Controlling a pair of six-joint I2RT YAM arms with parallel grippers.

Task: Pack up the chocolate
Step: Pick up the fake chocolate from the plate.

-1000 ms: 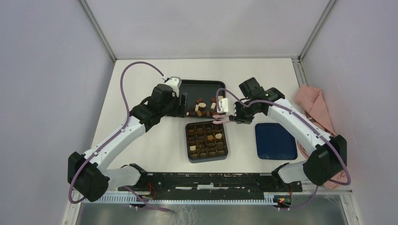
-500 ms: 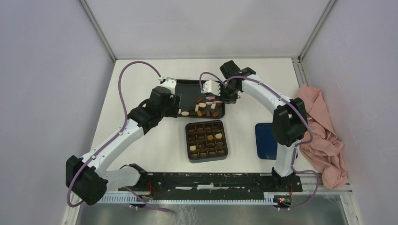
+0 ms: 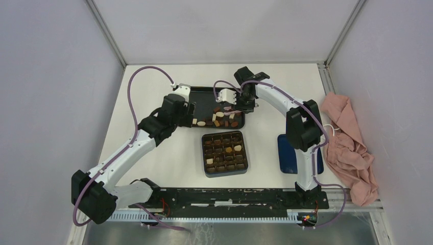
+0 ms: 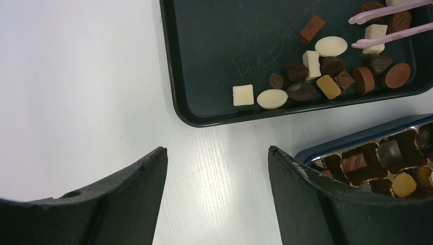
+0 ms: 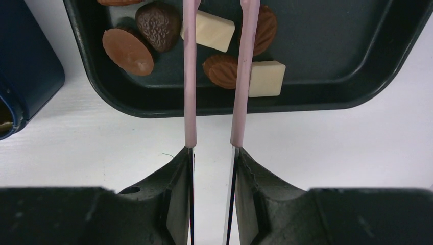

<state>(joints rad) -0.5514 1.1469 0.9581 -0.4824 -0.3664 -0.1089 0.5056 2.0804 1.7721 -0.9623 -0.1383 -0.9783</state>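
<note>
I see the white table (image 3: 168, 163) with a crumpled pink cloth (image 3: 352, 148) lying over its right edge. A dark tray (image 3: 204, 99) sits in the middle of the table toward the far edge. Just nearer than it is the box (image 3: 203, 153) with square compartments, and a blue lid (image 3: 283, 158) lies to the right of the box, partly under my right arm. My left gripper (image 4: 217, 150) hangs over bare table off the tray's near left corner, jaws wide apart and empty. My right gripper (image 5: 212, 150) reaches in over the tray's right side, clamped on the pink tweezers (image 5: 190, 76). The tweezer tips are spread above the tray, and a white block shows between them. I cannot tell whether they touch it. Most of the chocolate (image 4: 331, 46) lies loose along the tray's near edge, toward its right corner. Several more pieces already sit in the box's compartments, while other compartments stand unfilled.
</note>
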